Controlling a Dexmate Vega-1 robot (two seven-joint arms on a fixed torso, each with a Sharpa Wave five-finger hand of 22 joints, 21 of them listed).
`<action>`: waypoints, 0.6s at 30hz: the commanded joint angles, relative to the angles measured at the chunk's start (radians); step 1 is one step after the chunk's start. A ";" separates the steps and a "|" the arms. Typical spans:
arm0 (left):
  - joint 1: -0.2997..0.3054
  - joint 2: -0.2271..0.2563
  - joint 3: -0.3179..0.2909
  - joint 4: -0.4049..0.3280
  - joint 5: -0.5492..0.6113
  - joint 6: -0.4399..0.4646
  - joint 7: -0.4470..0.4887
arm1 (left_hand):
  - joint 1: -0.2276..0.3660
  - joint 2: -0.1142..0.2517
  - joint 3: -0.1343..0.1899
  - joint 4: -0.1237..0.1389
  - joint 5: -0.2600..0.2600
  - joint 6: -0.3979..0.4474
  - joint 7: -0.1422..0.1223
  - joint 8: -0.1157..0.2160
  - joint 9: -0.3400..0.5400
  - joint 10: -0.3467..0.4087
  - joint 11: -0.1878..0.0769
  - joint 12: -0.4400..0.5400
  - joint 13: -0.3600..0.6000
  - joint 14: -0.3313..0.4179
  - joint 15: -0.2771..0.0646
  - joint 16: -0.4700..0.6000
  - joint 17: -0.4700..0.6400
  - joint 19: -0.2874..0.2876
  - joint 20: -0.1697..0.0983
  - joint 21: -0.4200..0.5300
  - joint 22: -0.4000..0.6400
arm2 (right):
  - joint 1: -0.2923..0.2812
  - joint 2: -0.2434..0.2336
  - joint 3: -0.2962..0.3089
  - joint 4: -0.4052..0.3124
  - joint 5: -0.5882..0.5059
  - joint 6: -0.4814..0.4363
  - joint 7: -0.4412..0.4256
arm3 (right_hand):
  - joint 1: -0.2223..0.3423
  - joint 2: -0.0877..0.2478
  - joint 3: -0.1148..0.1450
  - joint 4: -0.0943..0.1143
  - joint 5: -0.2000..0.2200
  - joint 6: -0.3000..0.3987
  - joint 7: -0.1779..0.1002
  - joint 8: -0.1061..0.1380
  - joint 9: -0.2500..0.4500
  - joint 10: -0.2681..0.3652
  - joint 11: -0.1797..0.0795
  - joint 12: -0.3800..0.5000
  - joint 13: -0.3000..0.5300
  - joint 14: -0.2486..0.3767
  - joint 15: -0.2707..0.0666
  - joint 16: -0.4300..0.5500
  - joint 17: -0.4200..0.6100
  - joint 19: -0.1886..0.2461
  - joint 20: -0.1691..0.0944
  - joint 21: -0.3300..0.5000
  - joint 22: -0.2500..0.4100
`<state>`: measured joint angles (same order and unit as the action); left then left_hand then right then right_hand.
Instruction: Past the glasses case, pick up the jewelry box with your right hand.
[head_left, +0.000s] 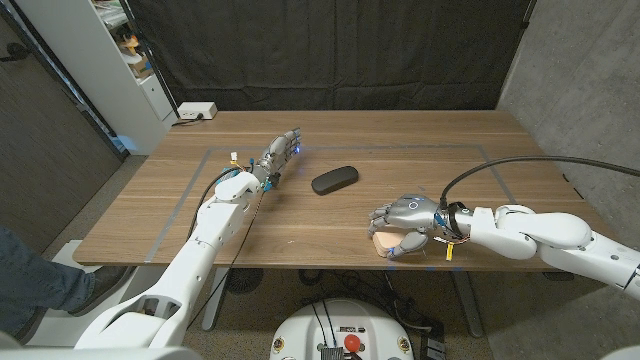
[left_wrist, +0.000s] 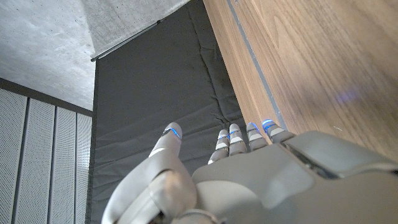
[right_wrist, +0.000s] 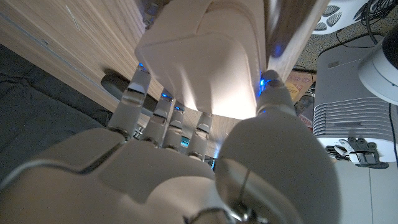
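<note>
the right robot hand (head_left: 405, 222) grips the jewelry box (right_wrist: 199, 59) near the table (head_left: 420, 150) edge; a loose pinch could drop it. the left robot hand (head_left: 283, 150) is open.

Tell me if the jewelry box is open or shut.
Shut: the jewelry box shows an unbroken light tan shell, with the right robot hand gripping it.

Black curtain (head_left: 330, 50) behind the wooden table (head_left: 420, 140), grey concrete wall (head_left: 580, 70) beside it, white shelving unit (head_left: 100, 60) past the far left corner
</note>
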<state>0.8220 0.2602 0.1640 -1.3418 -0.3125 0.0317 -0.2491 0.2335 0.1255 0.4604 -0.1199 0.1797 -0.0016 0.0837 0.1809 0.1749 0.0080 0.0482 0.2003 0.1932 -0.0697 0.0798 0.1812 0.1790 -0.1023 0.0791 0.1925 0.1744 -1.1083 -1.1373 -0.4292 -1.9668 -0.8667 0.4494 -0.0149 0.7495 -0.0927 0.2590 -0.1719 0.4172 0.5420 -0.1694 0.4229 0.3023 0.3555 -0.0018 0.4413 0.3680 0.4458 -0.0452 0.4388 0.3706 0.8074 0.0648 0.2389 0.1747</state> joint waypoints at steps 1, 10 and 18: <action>-0.013 -0.005 -0.003 0.030 -0.002 -0.015 -0.016 | 0.007 -0.008 0.003 0.003 -0.005 0.001 -0.002 0.006 0.004 -0.004 -0.001 0.010 0.002 0.002 0.011 0.006 0.003 -0.001 0.005 0.005 0.005 | 0.007 0.006 0.003 -0.001 0.005 0.003 -0.005 | 0.149 0.132 0.030 0.024 -0.010 0.012 0.003 0.012 0.010 0.075 -0.058 0.015 0.011 0.019 -0.030 0.010 0.013 0.016 -0.005 0.007 0.004; -0.021 -0.007 -0.008 0.048 -0.002 -0.024 -0.026 | 0.007 -0.009 0.003 0.003 -0.005 0.001 -0.002 0.005 0.004 -0.004 -0.001 0.010 0.002 0.002 0.011 0.006 0.003 -0.001 0.006 0.006 0.005 | 0.000 0.004 0.018 -0.023 0.016 -0.015 0.005 | 0.167 0.139 0.022 0.023 -0.044 0.033 0.009 0.039 0.032 0.085 -0.061 0.037 0.038 0.069 -0.042 0.054 0.065 0.037 -0.022 0.009 0.006; -0.018 -0.006 -0.016 0.047 -0.005 -0.027 -0.029 | 0.006 -0.010 0.003 0.003 -0.005 0.001 -0.003 0.005 0.004 -0.003 -0.002 0.011 0.002 0.001 0.011 0.006 0.003 -0.001 0.006 0.006 0.005 | -0.007 -0.007 0.035 -0.047 0.030 -0.021 0.021 | 0.176 0.145 0.022 0.024 -0.059 0.036 0.008 0.049 0.041 0.088 -0.062 0.047 0.051 0.083 -0.045 0.069 0.090 0.042 -0.022 0.008 0.006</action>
<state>0.8056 0.2548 0.1562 -1.3026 -0.3141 0.0104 -0.2716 0.2335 0.1255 0.4604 -0.1199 0.1796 -0.0016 0.0837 0.1809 0.1750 0.0080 0.0482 0.2003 0.1932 -0.0697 0.0798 0.1812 0.1789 -0.1023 0.0790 0.1925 0.1744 -1.1074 -1.1343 -0.4141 -1.9861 -0.8527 0.4400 -0.0118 0.7632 -0.1064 0.2589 -0.1718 0.3621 0.5702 -0.1625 0.4648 0.3378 0.3737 -0.0014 0.4837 0.4131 0.4936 -0.0217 0.4991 0.4526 0.8375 0.0443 0.2459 0.1795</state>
